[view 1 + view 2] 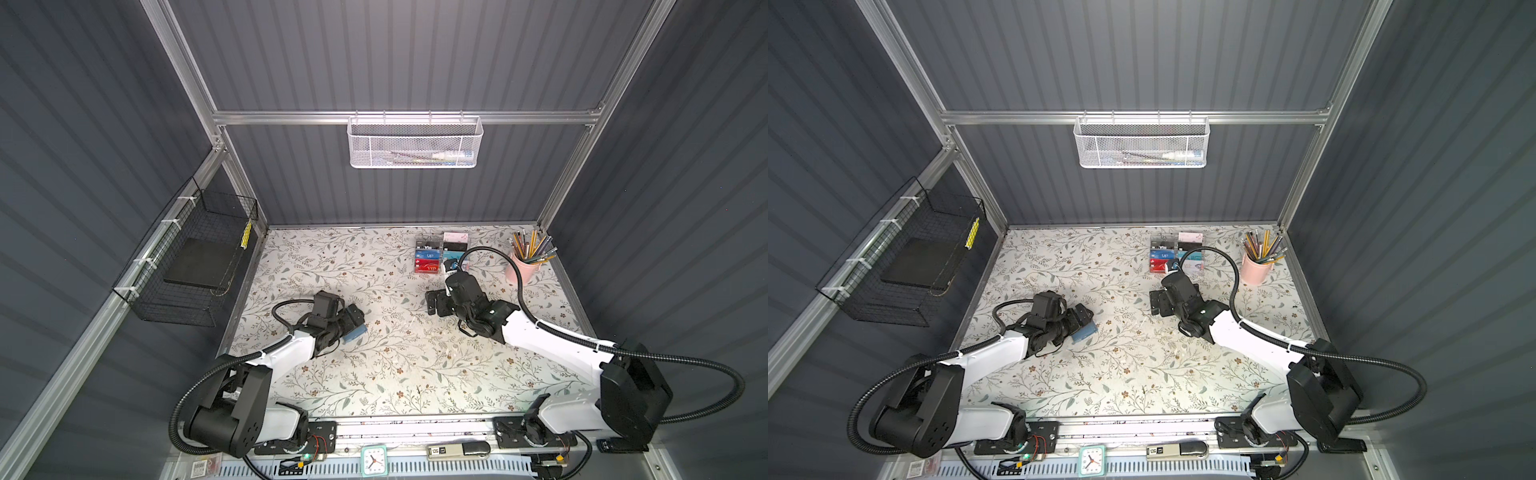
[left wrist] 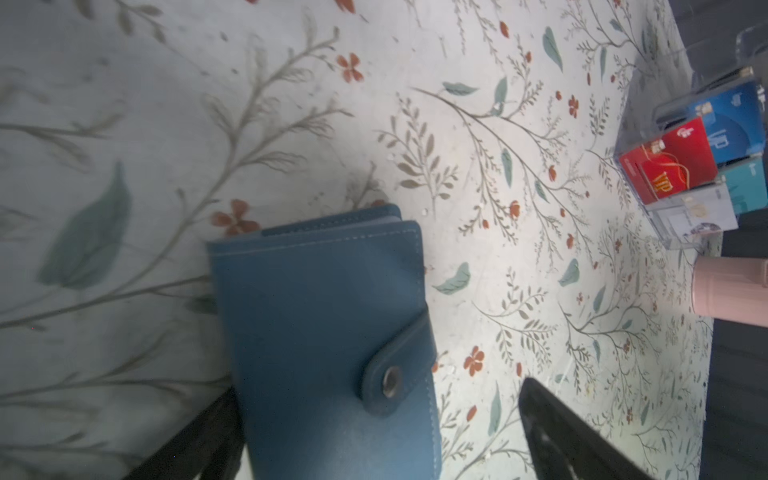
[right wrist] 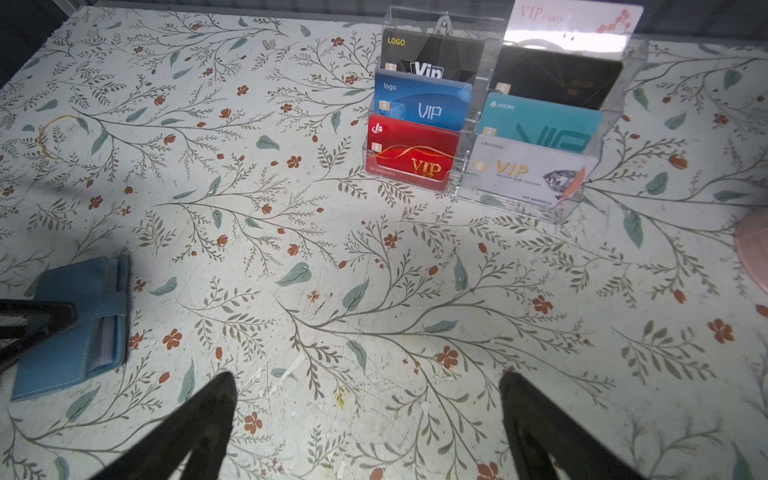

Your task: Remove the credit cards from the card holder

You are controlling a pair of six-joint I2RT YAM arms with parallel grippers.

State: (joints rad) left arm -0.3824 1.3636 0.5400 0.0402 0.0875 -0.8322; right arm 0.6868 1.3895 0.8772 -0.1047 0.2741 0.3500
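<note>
**Floral desk (image 1: 395, 374), card holder (image 2: 324, 332) shut, nothing out**

On the desk's left half the slate-blue card holder lies flat, its tab snapped across the cover. Only pale layered edges (image 3: 104, 345) show at its side. No credit cards are out, so unsnapping, opening and pulling remain. The left pincer (image 2: 380, 388) straddles it, jaws wide. The right pincer (image 3: 365, 376) hangs open, empty.
</note>
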